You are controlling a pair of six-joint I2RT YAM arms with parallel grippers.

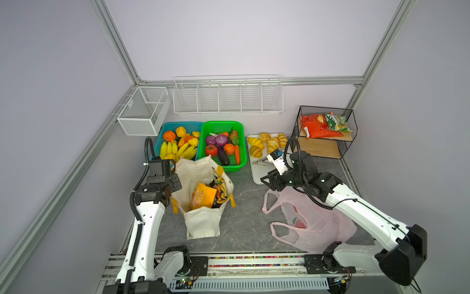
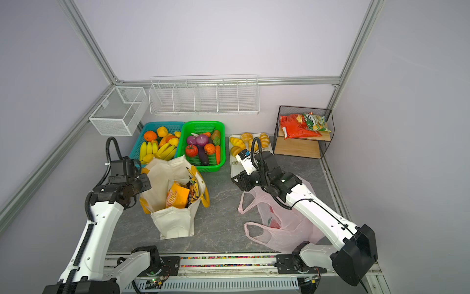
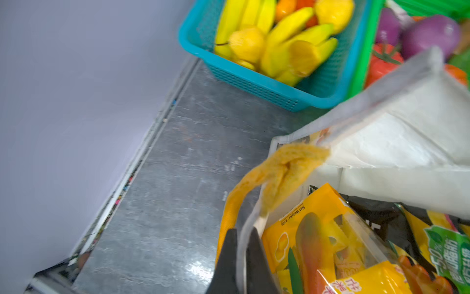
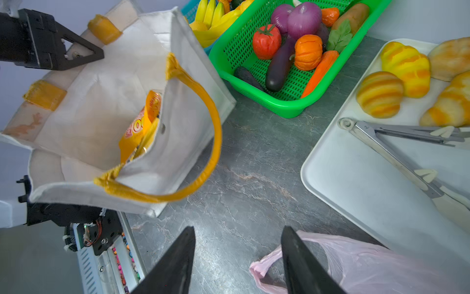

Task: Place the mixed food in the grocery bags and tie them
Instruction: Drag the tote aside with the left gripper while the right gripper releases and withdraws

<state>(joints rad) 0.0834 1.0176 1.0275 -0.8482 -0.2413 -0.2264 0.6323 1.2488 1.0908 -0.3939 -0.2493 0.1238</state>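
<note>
Vegetables (image 1: 221, 140) lie in the green basket (image 1: 220, 122) behind the tote (image 1: 201, 224), its rim pinched by the closed left gripper (image 3: 243, 231), so the right gripper (image 4: 238, 229), jaws apart over the table (image 1: 244, 203) by the pink bag (image 1: 318, 224), should likely take the tomato (image 1: 211, 150) squarely across its middle.

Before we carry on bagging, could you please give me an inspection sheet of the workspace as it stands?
Surface: grey marbled tabletop, no spills seen.
Job's things: canvas tote upright, snack packets inside; pink bag slack on the tabletop; tomato, onion, pumpkin, eggplant in green basket.
Clutter: fruit in blue basket; croissants and tongs on white tray.
Grippers: left tool shut on tote rim; right tool open, empty.
Cables: black conduit loops on both arms.
Surroundings: white wire racks on wall; black wire shelf with red packet.
</note>
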